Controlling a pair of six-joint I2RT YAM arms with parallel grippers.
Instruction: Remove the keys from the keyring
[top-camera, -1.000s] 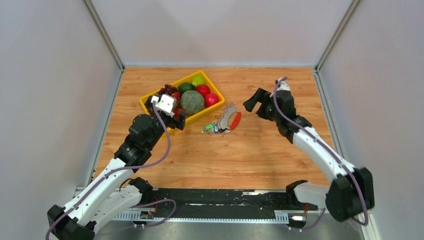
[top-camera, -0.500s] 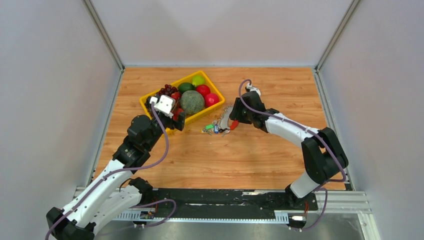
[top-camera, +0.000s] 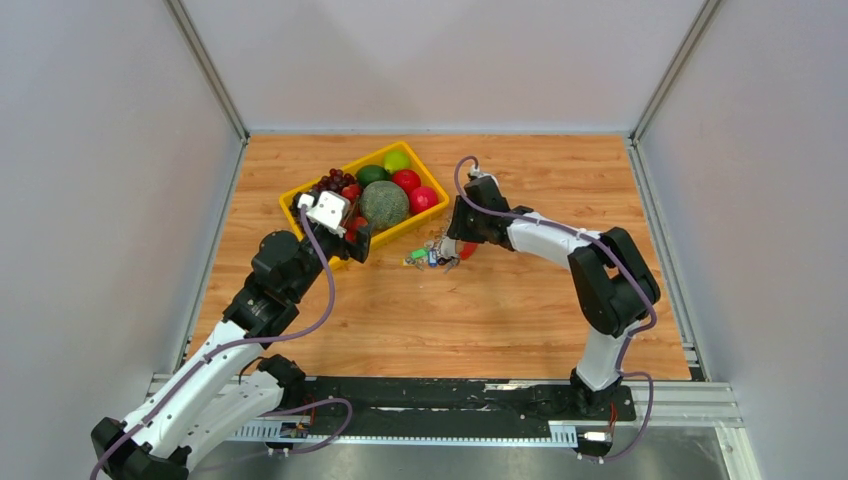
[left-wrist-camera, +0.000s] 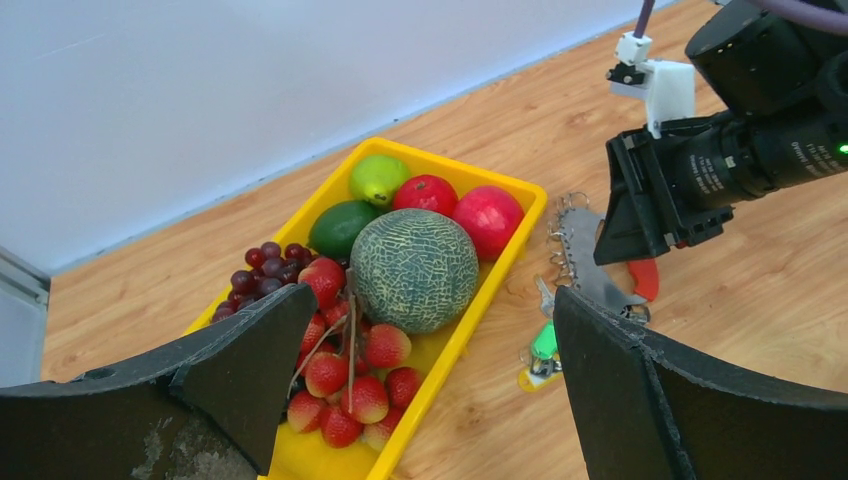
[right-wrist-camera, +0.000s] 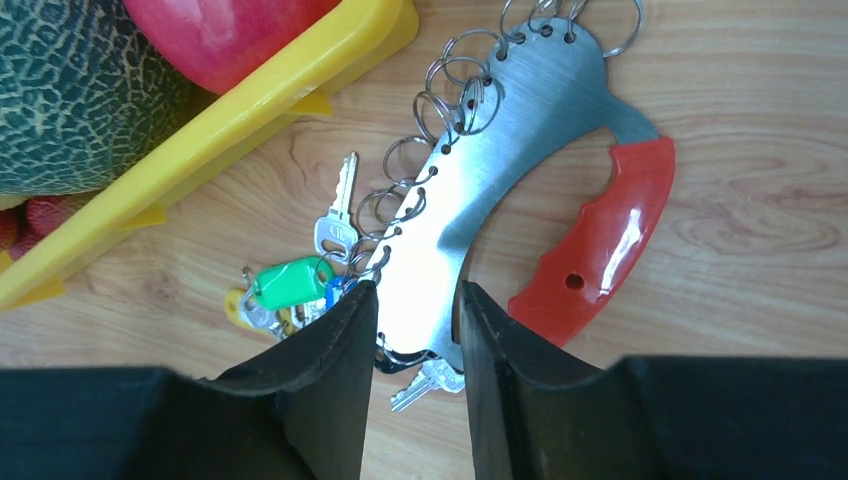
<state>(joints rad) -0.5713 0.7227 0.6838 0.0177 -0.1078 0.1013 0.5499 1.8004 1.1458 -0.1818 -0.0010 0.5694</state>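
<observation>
The keyring (right-wrist-camera: 500, 170) is a crescent steel plate with a red handle (right-wrist-camera: 600, 240) and several split rings along its edge, lying flat on the wood. The keys (right-wrist-camera: 335, 235), with green, yellow and blue tags, bunch at its lower end. My right gripper (right-wrist-camera: 415, 290) straddles that lower end, its fingers part open just above the plate. From above, the right gripper (top-camera: 455, 240) covers most of the keyring (top-camera: 468, 250), with the keys (top-camera: 425, 255) just left of it. My left gripper (left-wrist-camera: 430, 300) hangs wide open above the tray's near end, holding nothing.
A yellow tray (top-camera: 440, 195) holding a melon (left-wrist-camera: 412, 268), apples, limes, grapes and strawberries sits just left of the keyring, its corner (right-wrist-camera: 380, 25) close to the rings. Grey walls enclose the table on three sides.
My right arm swung left from the table's right side and came down over the keyring, its jaws narrowing from wide open to part open. The left arm barely moved.
</observation>
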